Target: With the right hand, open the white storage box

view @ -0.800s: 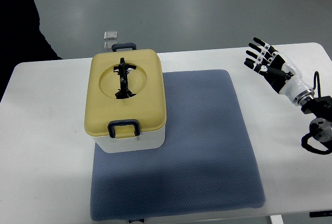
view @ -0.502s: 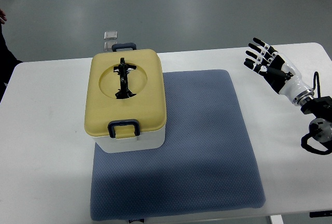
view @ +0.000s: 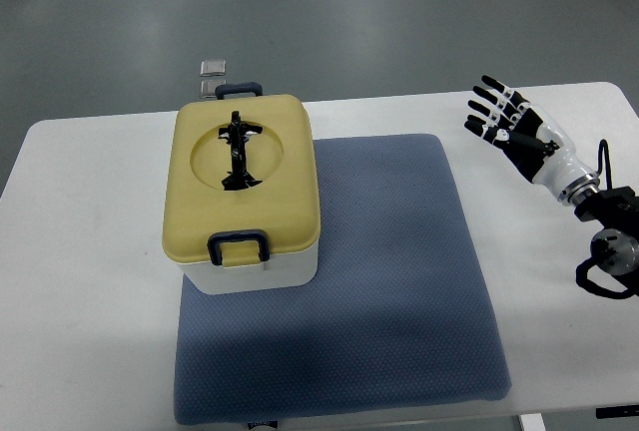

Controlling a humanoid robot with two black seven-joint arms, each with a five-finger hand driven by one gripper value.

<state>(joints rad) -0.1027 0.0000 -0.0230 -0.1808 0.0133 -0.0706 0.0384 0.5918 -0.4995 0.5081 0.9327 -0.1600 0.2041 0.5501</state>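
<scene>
One robot hand (view: 509, 127) shifted slightly left, fingers spread, storage box (view: 242, 192) unmoved

The right hand (view: 514, 132) has a white shell with black jointed fingers (view: 489, 102) banded in white, a silver ring at the wrist, and behind it a black forearm block with a looping black cable.

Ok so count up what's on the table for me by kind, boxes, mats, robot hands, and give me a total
Storage boxes: 1, the white storage box with its yellow lid shut
Mats: 1, the blue-grey mat under the box
Robot hands: 1, the right hand, fingers spread, over the table, apart from the box
Total: 3
</scene>
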